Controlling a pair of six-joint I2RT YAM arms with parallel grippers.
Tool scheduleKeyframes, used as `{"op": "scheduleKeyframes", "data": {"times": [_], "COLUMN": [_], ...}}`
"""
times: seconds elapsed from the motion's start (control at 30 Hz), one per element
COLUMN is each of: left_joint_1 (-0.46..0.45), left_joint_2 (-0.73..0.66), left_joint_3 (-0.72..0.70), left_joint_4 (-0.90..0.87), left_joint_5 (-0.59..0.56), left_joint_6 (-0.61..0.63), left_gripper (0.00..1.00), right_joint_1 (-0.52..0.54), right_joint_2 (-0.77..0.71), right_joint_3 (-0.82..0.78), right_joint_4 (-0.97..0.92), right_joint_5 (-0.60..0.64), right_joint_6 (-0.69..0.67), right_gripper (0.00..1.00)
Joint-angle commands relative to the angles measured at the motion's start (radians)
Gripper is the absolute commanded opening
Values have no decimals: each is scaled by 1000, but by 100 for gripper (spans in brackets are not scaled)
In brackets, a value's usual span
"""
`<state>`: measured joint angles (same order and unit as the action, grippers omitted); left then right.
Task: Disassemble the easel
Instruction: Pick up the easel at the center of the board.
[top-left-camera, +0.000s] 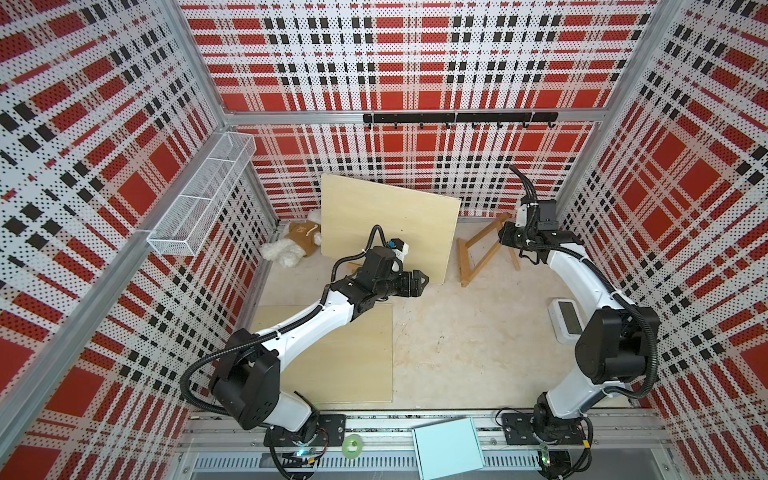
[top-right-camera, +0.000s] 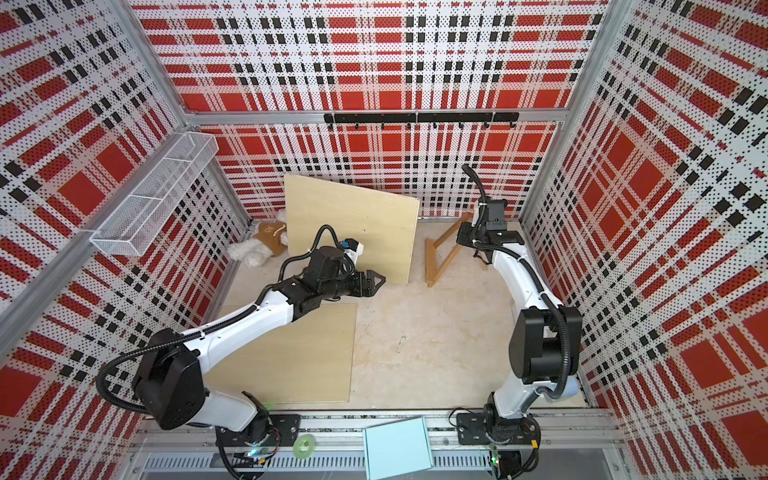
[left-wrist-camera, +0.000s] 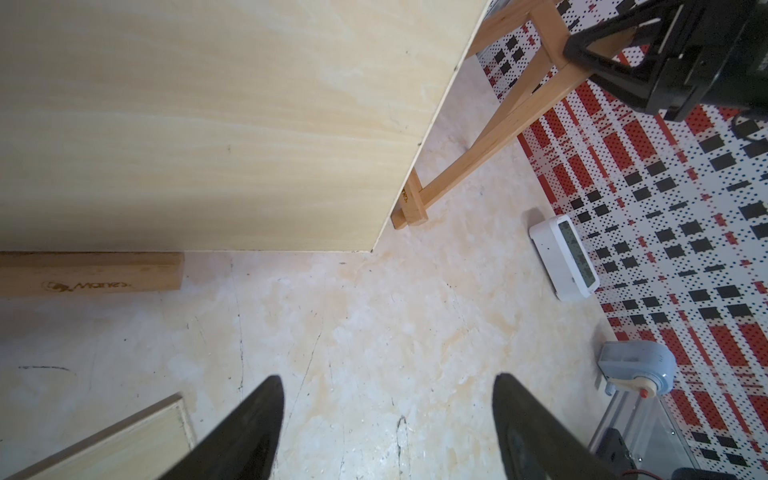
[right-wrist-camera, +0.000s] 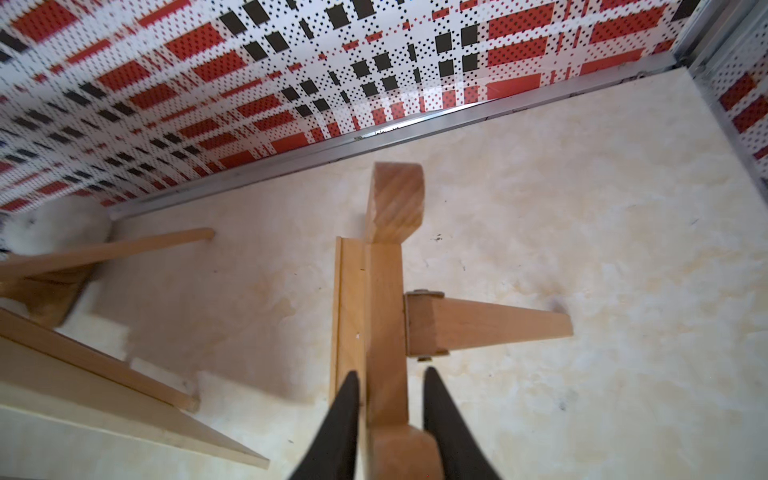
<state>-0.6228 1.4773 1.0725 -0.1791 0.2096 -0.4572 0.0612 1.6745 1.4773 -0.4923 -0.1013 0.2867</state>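
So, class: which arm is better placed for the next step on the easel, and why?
Right. The right tool clasps the easel frame at its central post; the left tool hangs open over bare floor, beside the leaning board.

The easel (top-left-camera: 463, 262) at two o'clock is smooth, honey-toned wood. The board (top-left-camera: 386, 224) at twelve is pale, matt plywood. The tabletop (top-left-camera: 457, 340) looks cream, matt and scuffed. At eleven lies a fluffy cloth toy (top-left-camera: 291, 245).

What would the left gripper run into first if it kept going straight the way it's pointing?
Most likely the lower corner of the leaning board, just ahead of the left gripper. Depth is unclear; it might touch the tabletop first.
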Motion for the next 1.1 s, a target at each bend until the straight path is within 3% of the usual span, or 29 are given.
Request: {"op": "scheduleKeyframes", "data": {"times": [0.0, 0.27, 0.5, 0.67, 0.8, 1.07], "left_joint_1": [8, 13, 27, 10, -46, -222], "left_joint_2": [6, -21, -92, -126, -120, -58], "left_joint_3": [33, 35, 27, 27, 52, 142], "left_joint_4": [6, 18, 27, 54, 51, 69], "left_joint_5": [1, 23, 60, 121, 121, -28], "left_joint_6": [22, 64, 152, 237, 334, 567], "left_gripper": [81, 81, 81, 81, 81, 81], "right_joint_1": [0, 1, 1, 2, 2, 2], "right_joint_2": [-19, -148, -318, -450, -518, -627], "right_joint_3": [5, -38, -65, -111, -81, -22], "right_joint_4": [49, 19, -118, -186, -306, -500], "right_joint_5": [-11, -53, -74, -188, -251, -471], "right_joint_6": [-44, -97, -137, -117, -117, -133], "right_gripper": [18, 0, 0, 0, 0, 0]}}
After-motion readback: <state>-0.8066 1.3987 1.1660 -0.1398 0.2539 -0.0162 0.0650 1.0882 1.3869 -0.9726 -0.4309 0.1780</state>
